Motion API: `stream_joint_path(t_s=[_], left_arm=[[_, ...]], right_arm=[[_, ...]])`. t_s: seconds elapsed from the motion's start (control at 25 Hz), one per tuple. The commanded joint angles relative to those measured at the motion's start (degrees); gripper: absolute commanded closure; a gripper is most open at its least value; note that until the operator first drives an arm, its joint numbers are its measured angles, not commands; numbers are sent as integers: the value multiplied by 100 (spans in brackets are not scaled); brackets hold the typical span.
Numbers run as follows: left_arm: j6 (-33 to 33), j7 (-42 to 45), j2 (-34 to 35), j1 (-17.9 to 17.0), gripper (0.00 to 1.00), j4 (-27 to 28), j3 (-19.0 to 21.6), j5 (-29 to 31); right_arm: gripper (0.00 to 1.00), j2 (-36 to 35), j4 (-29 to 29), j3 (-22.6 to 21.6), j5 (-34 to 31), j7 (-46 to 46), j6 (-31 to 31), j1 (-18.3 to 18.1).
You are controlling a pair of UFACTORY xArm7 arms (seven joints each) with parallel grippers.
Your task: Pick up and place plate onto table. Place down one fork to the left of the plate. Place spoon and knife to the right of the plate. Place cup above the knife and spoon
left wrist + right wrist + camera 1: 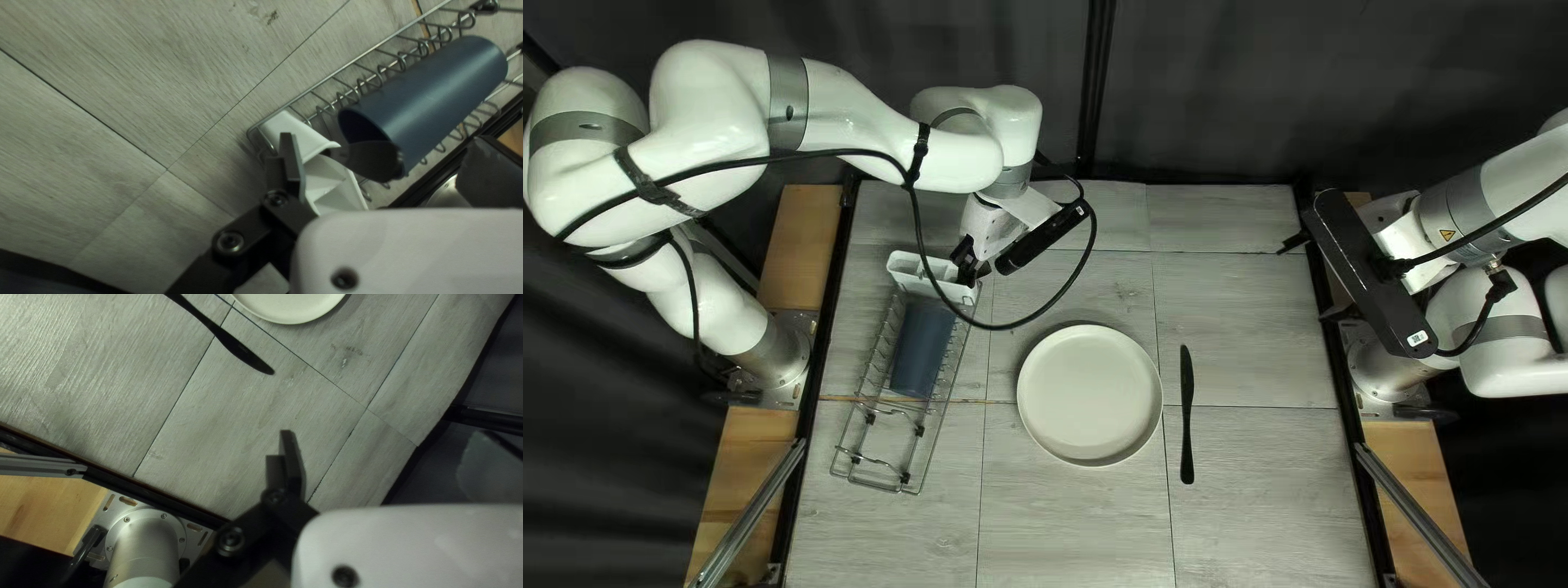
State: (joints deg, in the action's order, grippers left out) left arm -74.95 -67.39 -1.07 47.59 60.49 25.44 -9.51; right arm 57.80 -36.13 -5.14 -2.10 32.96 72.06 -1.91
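- White plate point(1089, 394), flat on the table point(1263, 490), sits near the middle of the top left view, a little right of centre.
- Black knife point(1187, 419) lies just beside it, to the plate's right in that view, its length running up and down the frame. A narrow strip of table shows between them.
- Blue cup point(924, 351) is on its side in the wire rack point(354, 63), left of centre in the top left view. Its mouth faces the white caddy point(906, 265), which sits at the rack's upper end there.
- Dark spoon point(370, 161): I see its rounded head by the caddy, in front of the cup's mouth in my left wrist view. How its handle sits, I cannot tell.
- My left gripper point(967, 265) is down beside the caddy, in the upper left of the top left view. Its jaws are spread, and the spoon's head shows in the gap, unpinched. I cannot tell whether the near finger touches the caddy's wall.
- My right gripper point(1311, 278) hangs at the right of the top left view, well apart from the plate. Its jaws are spread too, with bare table under the visible finger point(292, 460) and nothing pinched; the knife lies ahead of it.
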Motion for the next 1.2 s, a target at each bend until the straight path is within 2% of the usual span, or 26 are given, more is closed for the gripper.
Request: stream_joint_path(t_s=[0.04, 0.36, 0.44, 0.48, 0.52, 0.88, 1.2], left_arm=[[-62, -104, 41, -103, 0, 63, 103, 236], [110, -342, -87, -223, 0, 13, 215, 632], [126, -394, -52, -232, 25, -37, 224, 670], [138, -415, -35, -230, 95, -66, 222, 683], [148, -431, -25, -227, 99, -86, 219, 695], [-77, -408, 22, -234, 99, 62, 225, 794], [-1131, -210, 390, -172, 100, 801, 166, 788]], right_arm=[[0, 0, 0, 0, 0, 0, 0, 0], [0, 0, 0, 0, 0, 0, 0, 0], [0, 0, 0, 0, 0, 0, 0, 0], [0, 0, 0, 0, 0, 0, 0, 0], [0, 0, 0, 0, 0, 0, 0, 0], [0, 0, 0, 0, 0, 0, 0, 0], [0, 0, 0, 0, 0, 0, 0, 0]])
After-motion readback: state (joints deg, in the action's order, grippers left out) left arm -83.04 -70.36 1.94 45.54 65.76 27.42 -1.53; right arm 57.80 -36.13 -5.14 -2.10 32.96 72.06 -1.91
